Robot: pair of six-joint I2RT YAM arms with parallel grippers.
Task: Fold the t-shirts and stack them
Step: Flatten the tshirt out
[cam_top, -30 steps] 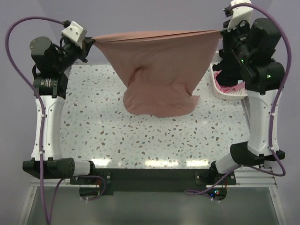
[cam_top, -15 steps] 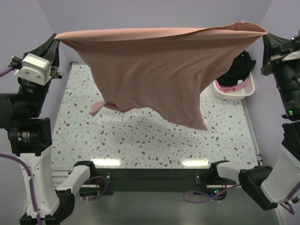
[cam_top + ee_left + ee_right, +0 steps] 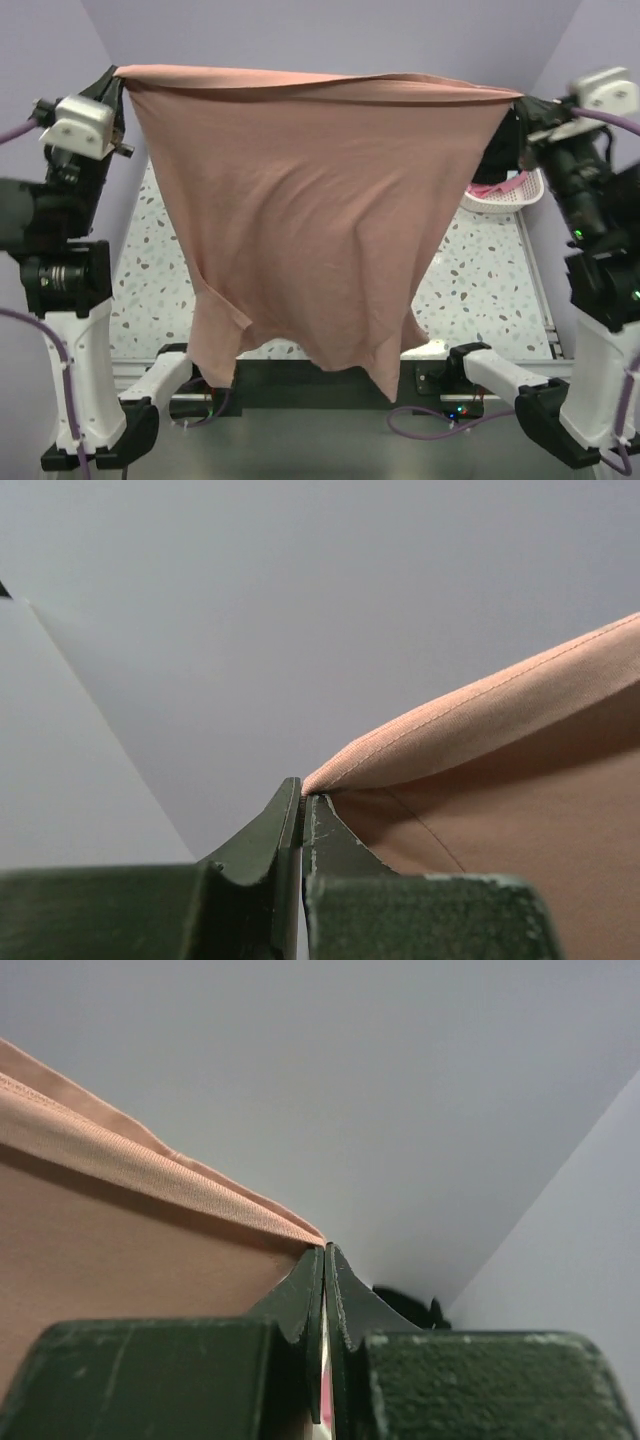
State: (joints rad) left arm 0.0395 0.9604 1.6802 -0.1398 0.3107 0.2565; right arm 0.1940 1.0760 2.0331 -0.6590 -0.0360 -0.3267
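Lilac walls are surrounding your speckled table [image 3: 480,280]. From above, one salmon shirt [image 3: 320,200] is hanging stretched over it between your left gripper [image 3: 118,82] and right gripper [image 3: 512,105]. Left wrist: two fingers [image 3: 262,842] are pinching one corner. Right wrist: two fingers [image 3: 298,1302] are clamping another.

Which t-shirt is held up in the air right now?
The dusty salmon-pink one, stretched between left gripper and right gripper; the brighter pink one lies in the basket.

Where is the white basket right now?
In the top view the basket sits at the far right corner of the table, its left part hidden behind the raised salmon shirt.
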